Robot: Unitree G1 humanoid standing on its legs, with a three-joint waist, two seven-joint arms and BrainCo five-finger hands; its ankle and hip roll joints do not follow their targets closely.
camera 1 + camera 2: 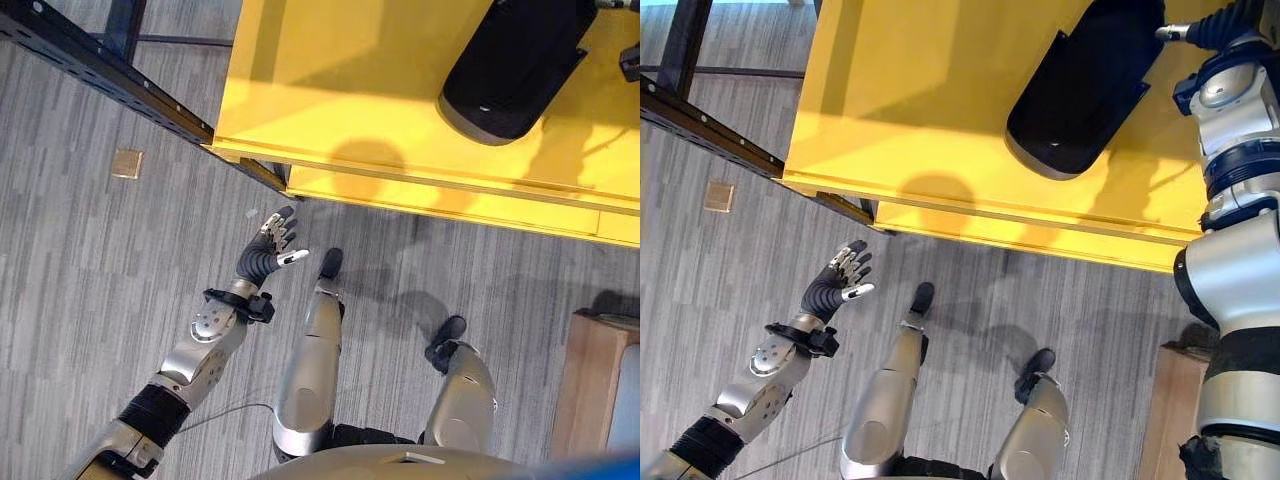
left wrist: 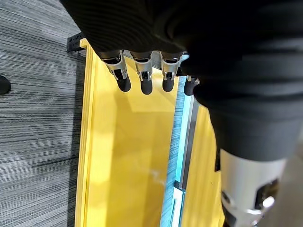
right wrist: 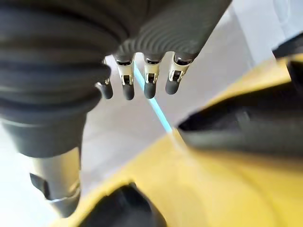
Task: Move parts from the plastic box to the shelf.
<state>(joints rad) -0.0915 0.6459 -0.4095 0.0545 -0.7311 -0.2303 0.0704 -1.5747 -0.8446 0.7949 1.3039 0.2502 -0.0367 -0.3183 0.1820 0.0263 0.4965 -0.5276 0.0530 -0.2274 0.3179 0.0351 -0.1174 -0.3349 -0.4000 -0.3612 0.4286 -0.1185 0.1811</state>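
Observation:
A large black rounded part [image 1: 1080, 90] lies on the yellow shelf board [image 1: 340, 90], tilted toward its far right. My right hand [image 1: 1225, 25] hangs just right of the part's far half; the right wrist view shows its fingers [image 3: 149, 80] straight and empty above the black part [image 3: 246, 123]. My left hand [image 1: 268, 245] is over the grey floor, a little in front of the shelf's front edge, open, with fingers spread and nothing in it. In the left wrist view its fingers [image 2: 142, 71] point at the yellow shelf [image 2: 128, 156].
A dark metal frame rail [image 1: 100, 70] runs diagonally from the upper left to the shelf's corner. A small tan square [image 1: 127, 162] lies on the grey carpet. A wooden piece [image 1: 590, 390] stands at the lower right.

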